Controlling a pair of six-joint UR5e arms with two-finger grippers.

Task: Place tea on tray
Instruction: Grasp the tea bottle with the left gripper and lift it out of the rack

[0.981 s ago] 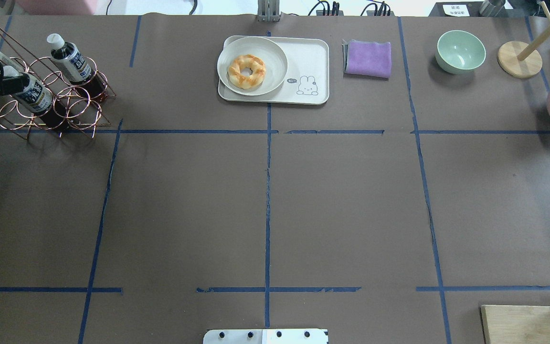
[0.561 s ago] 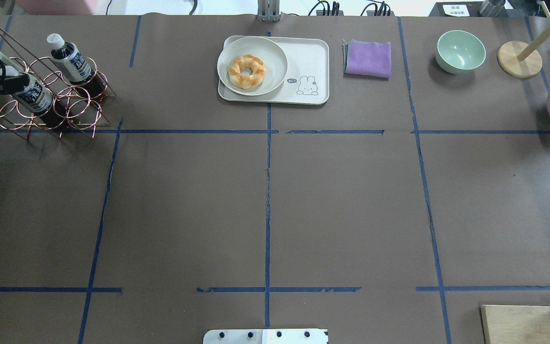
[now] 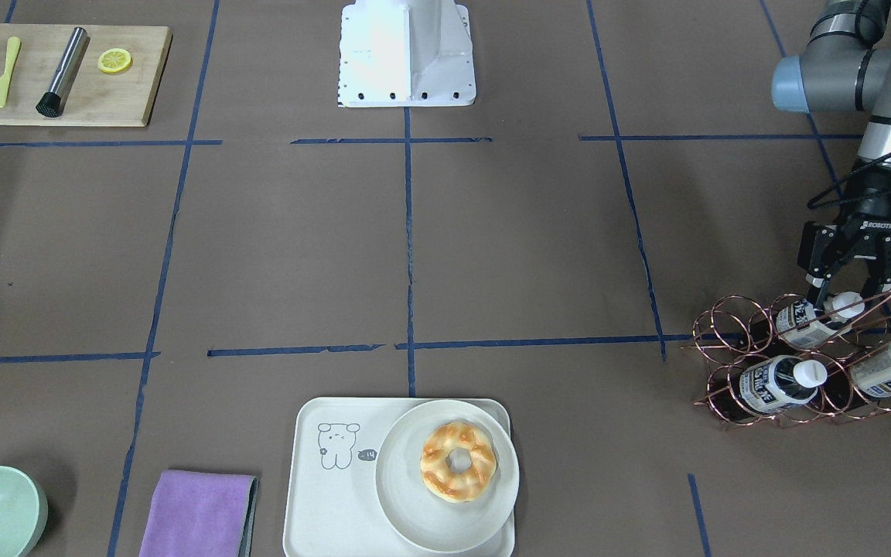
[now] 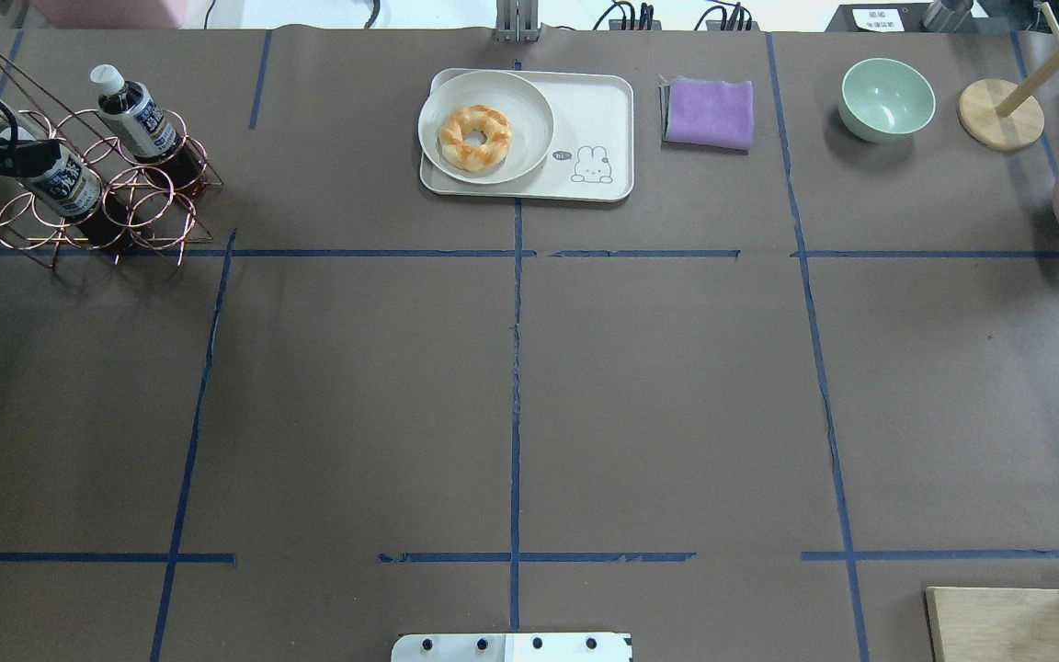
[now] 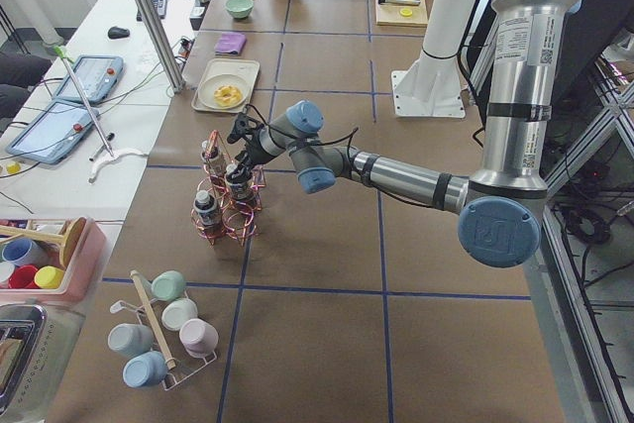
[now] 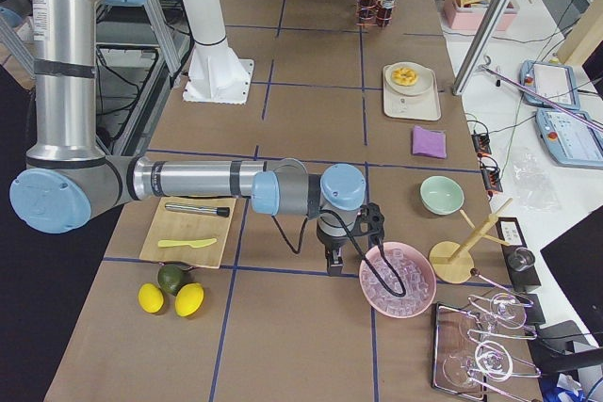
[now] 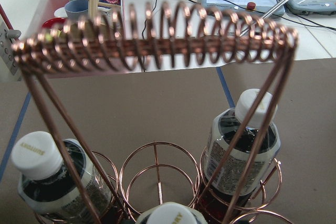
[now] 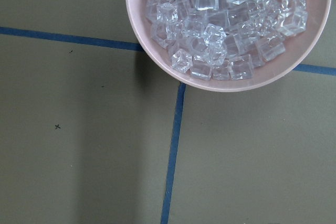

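where the tea bottle (image 3: 805, 323) sits: tilted in a ring of the copper wire rack (image 7: 157, 43) at the table's end on the robot's left, well apart from the tray
left gripper (image 3: 848, 297): over the rack, jaws spread, one finger on each side of that bottle's white cap
right gripper (image 6: 332, 265): low, just beside pink bowl of ice cubes (image 8: 231, 30); spread
tray (image 3: 322, 503): cream, bear drawing, round plate (image 3: 414, 510) with doughnut (image 3: 458, 461) on one half
other two tea bottles (image 3: 774, 383): same rack, tilted, caps on
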